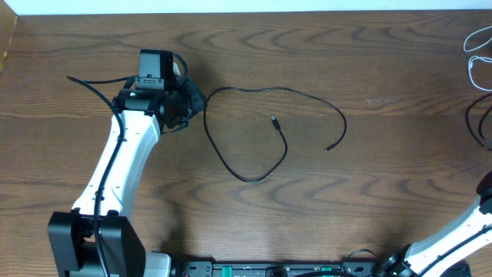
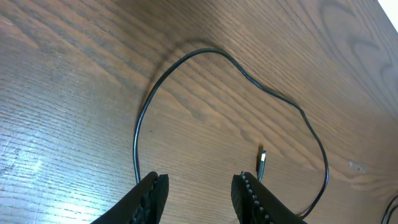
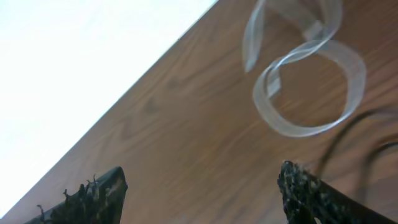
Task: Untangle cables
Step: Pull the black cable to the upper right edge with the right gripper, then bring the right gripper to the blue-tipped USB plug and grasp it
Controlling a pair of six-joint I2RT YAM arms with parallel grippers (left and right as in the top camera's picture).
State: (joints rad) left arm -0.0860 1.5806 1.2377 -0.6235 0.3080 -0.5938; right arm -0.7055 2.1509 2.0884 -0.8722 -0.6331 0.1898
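The black cable (image 1: 254, 135) lies in a loose loop on the wooden table, one plug (image 1: 274, 120) inside the loop and its other end (image 1: 327, 148) to the right. My left gripper (image 1: 190, 101) hovers at the loop's left end. In the left wrist view the left gripper (image 2: 199, 177) stands open with only bare wood between its fingers; the black cable (image 2: 186, 59) arcs ahead and its plug (image 2: 262, 158) lies just past the right finger. The white cable (image 1: 475, 42) is at the far right edge. My right gripper (image 3: 202, 174) is wide open above the table, with the blurred white cable (image 3: 305, 81) coiled ahead of it.
A thin dark cord (image 1: 470, 123) curves at the right edge below the white cable, and shows blurred beside the right finger (image 3: 348, 137). The right arm (image 1: 461, 227) enters from the bottom right corner. The table's far edge (image 3: 149, 68) is close to the right gripper.
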